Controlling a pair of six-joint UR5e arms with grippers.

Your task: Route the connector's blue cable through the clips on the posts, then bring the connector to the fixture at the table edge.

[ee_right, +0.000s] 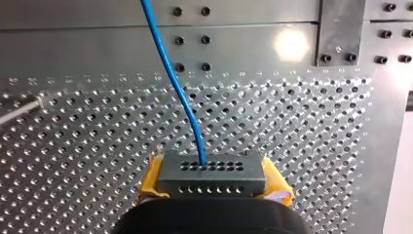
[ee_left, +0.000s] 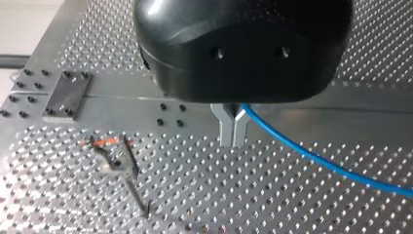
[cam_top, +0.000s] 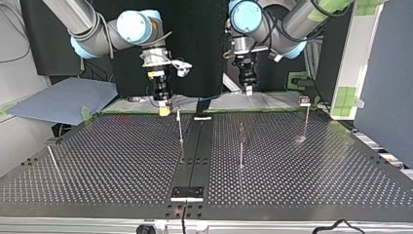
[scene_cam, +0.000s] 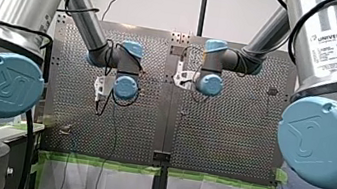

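Right gripper (ee_right: 213,181) has its yellow pads (ee_right: 152,176) clamped on either side of the grey connector (ee_right: 212,170). The blue cable (ee_right: 173,80) comes out of the connector's face and runs off over the perforated table (ee_right: 73,146). My left gripper (ee_left: 234,137) has its metal fingers (ee_left: 227,126) pinched together with the cable coming out right at them. I read that as gripping the cable a bit down the line, though the actual contact is tucked under the black body. In the top view both grippers hang near the far edge, well apart from the dark plate (cam_top: 187,193) at the near edge, which I'm guessing is the fixture. None of the posts (cam_top: 241,146) I can see has cable in its clip, so I'd call this the very start of routing. The likeliest first stop is the tagged post (ee_left: 117,161) just beside the left gripper in its wrist view. To do it well, I'd let the left gripper do the threading: carry the cable over the clip and ease it down into the mouth rather than dragging it sideways, since those thin posts look like they'd flex. The right one should trail along with the connector and leave a little slack, so nothing yanks the cable out of the metal fingers or off the clip.
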